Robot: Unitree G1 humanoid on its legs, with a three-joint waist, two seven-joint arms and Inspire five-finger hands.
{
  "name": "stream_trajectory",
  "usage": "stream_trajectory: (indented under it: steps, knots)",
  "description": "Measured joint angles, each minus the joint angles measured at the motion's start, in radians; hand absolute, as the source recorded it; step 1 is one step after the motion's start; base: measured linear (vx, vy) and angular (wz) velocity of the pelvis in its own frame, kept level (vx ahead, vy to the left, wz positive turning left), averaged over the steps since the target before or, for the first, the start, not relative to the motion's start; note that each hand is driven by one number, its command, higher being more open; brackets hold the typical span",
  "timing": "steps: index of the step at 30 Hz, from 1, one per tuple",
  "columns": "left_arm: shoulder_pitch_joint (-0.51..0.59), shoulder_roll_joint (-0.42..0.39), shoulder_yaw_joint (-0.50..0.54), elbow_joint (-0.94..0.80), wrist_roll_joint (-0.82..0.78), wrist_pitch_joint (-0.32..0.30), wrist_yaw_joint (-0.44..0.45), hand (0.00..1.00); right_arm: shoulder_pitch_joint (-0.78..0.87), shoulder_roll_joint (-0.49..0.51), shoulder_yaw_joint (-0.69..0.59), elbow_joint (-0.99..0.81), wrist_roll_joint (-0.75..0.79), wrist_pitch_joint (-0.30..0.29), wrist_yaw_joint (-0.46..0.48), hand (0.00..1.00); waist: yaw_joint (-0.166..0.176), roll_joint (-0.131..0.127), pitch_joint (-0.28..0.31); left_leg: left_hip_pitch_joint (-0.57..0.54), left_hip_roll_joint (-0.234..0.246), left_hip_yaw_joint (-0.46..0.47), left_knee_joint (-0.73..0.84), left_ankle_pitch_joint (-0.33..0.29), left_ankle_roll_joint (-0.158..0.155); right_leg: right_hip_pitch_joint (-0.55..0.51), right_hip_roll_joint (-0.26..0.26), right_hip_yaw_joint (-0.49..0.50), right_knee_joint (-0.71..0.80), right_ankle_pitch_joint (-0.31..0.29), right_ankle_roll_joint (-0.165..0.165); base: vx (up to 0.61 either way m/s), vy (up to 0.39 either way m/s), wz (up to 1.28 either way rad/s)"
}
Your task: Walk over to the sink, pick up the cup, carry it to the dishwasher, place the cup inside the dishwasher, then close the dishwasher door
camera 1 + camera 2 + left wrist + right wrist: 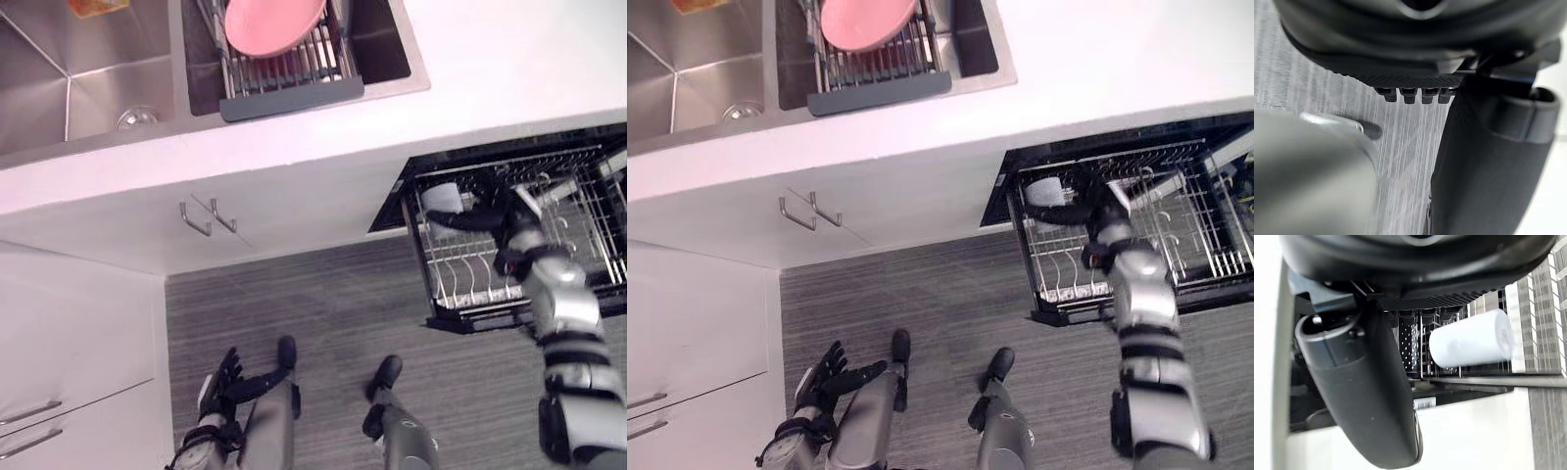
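A white cup (443, 198) lies on its side at the left end of the pulled-out dishwasher rack (460, 284). My right hand (487, 221) reaches into the rack right beside the cup, its thumb stretched out over it. In the right wrist view the cup (1471, 343) shows past the straight thumb (1361, 391), with a gap between them and nothing curled round it. My left hand (230, 382) hangs low over the floor with relaxed fingers and holds nothing.
The white counter (490, 69) runs above the open dishwasher. A steel sink (98, 88) lies to the left, with a pink bowl (274, 24) on a drying rack. Cabinet handles (208, 217) stick out below the counter. Grey striped floor (323, 323) lies in front.
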Motion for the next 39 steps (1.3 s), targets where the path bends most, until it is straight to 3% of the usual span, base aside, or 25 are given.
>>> stream_trajectory:
  steps: [3, 5, 7, 8, 9, 10, 11, 12, 13, 14, 15, 16, 17, 18, 20, 29, 31, 34, 35, 36, 38, 39]
  knots:
    - [0.05, -0.023, 0.072, 0.011, 0.059, -0.003, 0.024, 1.0, 0.231, 0.169, -0.097, -0.197, 0.009, -0.036, -0.004, 1.0, -0.042, -0.01, -0.043, 0.017, -0.005, 0.014, 0.019, -0.017, 0.013, 0.098, -0.028, -0.107, 0.018, -0.047, 0.025, 0.13, 0.024, 0.93]
    - [0.067, -0.031, 0.105, 0.027, 0.1, -0.009, 0.032, 1.0, 0.288, 0.214, -0.123, -0.251, 0.013, -0.082, 0.009, 1.0, -0.04, -0.027, -0.067, 0.045, -0.029, 0.022, 0.01, -0.028, 0.024, 0.118, -0.053, -0.119, 0.057, -0.079, 0.044, 0.11, 0.072, 0.47]
    - [0.114, -0.038, 0.143, 0.074, 0.169, -0.02, 0.041, 1.0, 0.348, 0.275, -0.138, -0.327, 0.016, -0.141, 0.028, 1.0, -0.054, -0.048, -0.116, 0.088, -0.045, 0.096, 0.006, -0.068, 0.045, 0.121, -0.133, -0.117, 0.172, -0.136, 0.062, 0.14, 0.109, 0.24]
    - [0.122, -0.04, 0.145, 0.089, 0.187, -0.021, 0.045, 1.0, 0.365, 0.284, -0.139, -0.329, 0.024, -0.161, 0.031, 1.0, -0.06, -0.048, -0.123, 0.103, -0.047, 0.106, 0.005, -0.073, 0.049, 0.122, -0.15, -0.11, 0.204, -0.139, 0.058, 0.17, 0.131, 0.18]
    - [0.135, -0.042, 0.154, 0.114, 0.222, -0.025, 0.062, 1.0, 0.385, 0.292, -0.129, -0.356, 0.043, -0.184, 0.039, 1.0, -0.078, -0.044, -0.127, 0.151, -0.068, 0.106, -0.006, -0.082, 0.061, 0.104, -0.2, -0.061, 0.326, -0.138, 0.051, 0.14, 0.123, 0.09]
    - [0.136, -0.041, 0.154, 0.123, 0.234, -0.025, 0.064, 1.0, 0.387, 0.299, -0.127, -0.373, 0.054, -0.187, 0.039, 1.0, -0.083, -0.044, -0.129, 0.169, -0.075, 0.107, -0.014, -0.086, 0.067, 0.086, -0.219, -0.029, 0.385, -0.136, 0.024, 0.15, 0.154, -0.02]
    - [0.137, -0.041, 0.15, 0.128, 0.254, -0.025, 0.067, 1.0, 0.402, 0.317, -0.126, -0.379, 0.061, -0.193, 0.036, 1.0, -0.085, -0.04, -0.139, 0.206, -0.079, 0.105, -0.031, -0.084, 0.072, 0.025, -0.234, 0.066, 0.504, -0.106, -0.052, 0.12, 0.103, -0.09]
    - [0.138, -0.039, 0.143, 0.128, 0.262, -0.026, 0.069, 1.0, 0.411, 0.323, -0.122, -0.38, 0.073, -0.208, 0.038, 1.0, -0.088, -0.038, -0.143, 0.221, -0.077, 0.104, -0.038, -0.081, 0.079, -0.008, -0.233, 0.124, 0.558, -0.08, -0.087, 0.18, 0.089, -0.01]
    - [0.138, -0.032, 0.119, 0.127, 0.276, -0.025, 0.073, 1.0, 0.429, 0.341, -0.117, -0.404, 0.084, -0.235, 0.057, 1.0, -0.105, -0.032, -0.151, 0.249, -0.066, 0.089, -0.051, -0.08, 0.081, -0.046, -0.181, 0.235, 0.603, -0.147, -0.048, 0.18, 0.023, 0.29]
    - [0.138, -0.026, 0.104, 0.128, 0.277, -0.025, 0.075, 1.0, 0.445, 0.357, -0.11, -0.451, 0.089, -0.269, 0.068, 1.0, -0.125, -0.027, -0.164, 0.261, -0.053, 0.067, -0.059, -0.077, 0.078, -0.045, -0.102, 0.291, 0.555, -0.212, -0.028, 0.18, -0.005, 0.43]
    - [0.137, -0.025, 0.097, 0.13, 0.277, -0.025, 0.077, 1.0, 0.455, 0.358, -0.104, -0.482, 0.092, -0.291, 0.069, 1.0, -0.135, -0.026, -0.173, 0.264, -0.048, 0.057, -0.063, -0.076, 0.078, -0.041, -0.065, 0.306, 0.507, -0.233, -0.027, 0.16, -0.06, 0.48]
    - [0.133, -0.019, 0.091, 0.137, 0.277, -0.026, 0.076, 1.0, 0.472, 0.356, -0.097, -0.545, 0.093, -0.344, 0.073, 1.0, -0.137, -0.035, -0.191, 0.272, -0.047, 0.05, -0.071, -0.076, 0.073, -0.035, -0.013, 0.313, 0.384, -0.238, -0.031, 0.16, -0.107, 0.26]
    - [0.131, -0.011, 0.094, 0.149, 0.283, -0.026, 0.075, 1.0, 0.463, 0.355, -0.088, -0.593, 0.093, -0.388, 0.08, 1.0, -0.134, -0.052, -0.203, 0.283, -0.054, 0.053, -0.069, -0.084, 0.059, -0.017, 0.024, 0.311, 0.251, -0.197, -0.038, 0.19, -0.166, 0.16]
    - [0.13, -0.004, 0.094, 0.157, 0.285, -0.026, 0.074, 1.0, 0.457, 0.353, -0.082, -0.612, 0.094, -0.407, 0.083, 1.0, -0.134, -0.062, -0.209, 0.288, -0.061, 0.055, -0.065, -0.092, 0.047, -0.013, 0.034, 0.318, 0.208, -0.137, -0.017, 0.18, -0.176, 0.02]
    - [0.132, -0.014, 0.09, 0.196, 0.296, -0.032, 0.065, 1.0, 0.427, 0.322, -0.067, -0.609, 0.118, -0.446, 0.083, 1.0, -0.129, -0.027, -0.227, 0.325, -0.015, 0.074, -0.067, -0.112, 0.009, 0.049, 0.079, 0.31, 0.163, -0.126, -0.027, 0.16, -0.131, -0.09]
    - [0.136, -0.01, 0.079, 0.236, 0.333, -0.021, 0.081, 1.0, 0.451, 0.317, -0.061, -0.585, 0.121, -0.447, 0.012, 1.0, -0.127, -0.02, -0.274, 0.391, -0.009, 0.078, -0.152, -0.099, 0.007, 0.147, 0.103, 0.293, 0.033, -0.089, -0.026, 0.04, -0.008, 0.01]
    - [0.138, -0.01, 0.077, 0.236, 0.333, -0.019, 0.093, 1.0, 0.458, 0.317, -0.059, -0.585, 0.125, -0.447, 0.017, 1.0, -0.125, -0.019, -0.275, 0.39, -0.008, 0.083, -0.123, -0.12, 0.006, 0.156, 0.103, 0.296, 0.03, -0.091, -0.024, 0.06, 0.032, -0.07]
    - [0.143, -0.029, 0.087, 0.237, 0.32, -0.012, 0.14, 1.0, 0.471, 0.316, -0.045, -0.586, 0.163, -0.431, 0.039, 1.0, -0.128, 0.0, -0.278, 0.311, 0.018, 0.09, 0.105, -0.224, -0.016, 0.154, 0.112, 0.298, 0.089, -0.143, -0.023, 0.04, 0.011, 0.02]
    - [0.143, -0.038, 0.108, 0.232, 0.287, -0.014, 0.153, 1.0, 0.479, 0.314, -0.041, -0.587, 0.172, -0.43, 0.044, 1.0, -0.13, 0.001, -0.278, 0.232, 0.035, 0.117, 0.291, -0.239, -0.029, 0.157, 0.099, 0.291, 0.115, -0.164, -0.025, 0.03, 0.033, 0.18]
    - [0.144, -0.062, 0.144, 0.224, 0.228, -0.013, 0.167, 1.0, 0.487, 0.304, -0.04, -0.601, 0.172, -0.425, 0.051, 1.0, -0.13, 0.023, -0.267, 0.171, 0.064, 0.121, 0.458, -0.234, -0.035, 0.183, 0.104, 0.286, 0.12, -0.175, -0.027, 0.03, 0.041, 0.15]
    - [0.153, -0.109, 0.212, 0.224, 0.167, 0.0, 0.182, 1.0, 0.488, 0.302, -0.038, -0.619, 0.171, -0.424, 0.069, 1.0, -0.126, 0.032, -0.249, 0.136, 0.088, 0.137, 0.586, -0.23, -0.062, 0.234, 0.095, 0.287, 0.108, -0.195, -0.037, 0.07, 0.042, 0.08]
    - [0.163, -0.123, 0.232, 0.224, 0.149, 0.01, 0.181, 1.0, 0.482, 0.301, -0.039, -0.621, 0.172, -0.427, 0.068, 1.0, -0.121, 0.035, -0.251, 0.131, 0.084, 0.15, 0.525, -0.27, -0.045, 0.247, 0.075, 0.286, 0.108, -0.203, -0.029, 0.08, 0.074, 0.06]
